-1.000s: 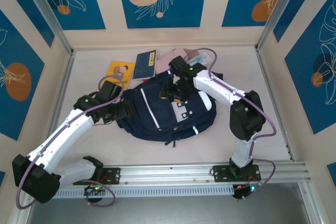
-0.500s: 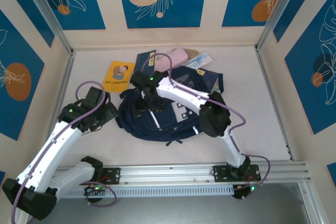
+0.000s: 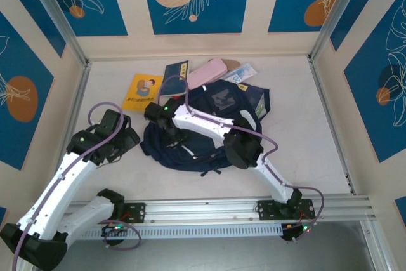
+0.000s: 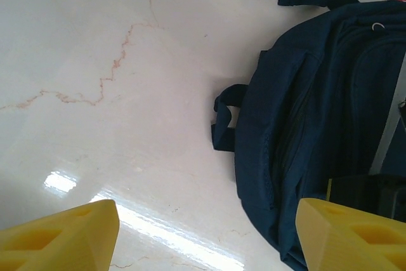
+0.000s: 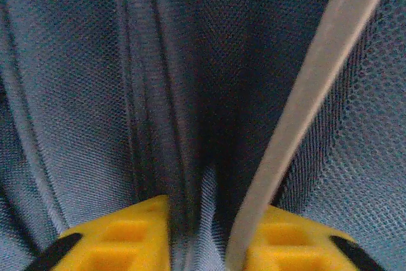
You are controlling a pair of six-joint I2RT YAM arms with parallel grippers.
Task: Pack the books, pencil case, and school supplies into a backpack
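Right end effector (image 5: 209, 220) leftward, onto backpack (image 3: 190, 155)

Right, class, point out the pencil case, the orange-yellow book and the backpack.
pencil case (image 3: 207, 72): top external view, middle of the pink pouch.
orange-yellow book (image 3: 142, 91): top external view, centre of its cover.
backpack (image 4: 317, 106): left wrist view, navy side fabric.

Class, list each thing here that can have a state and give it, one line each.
backpack: lying on table, fabric pinched
right gripper: fingers shut on backpack
left gripper: fingers open, empty
pencil case: outside backpack, on table
orange-yellow book: outside backpack, flat on table
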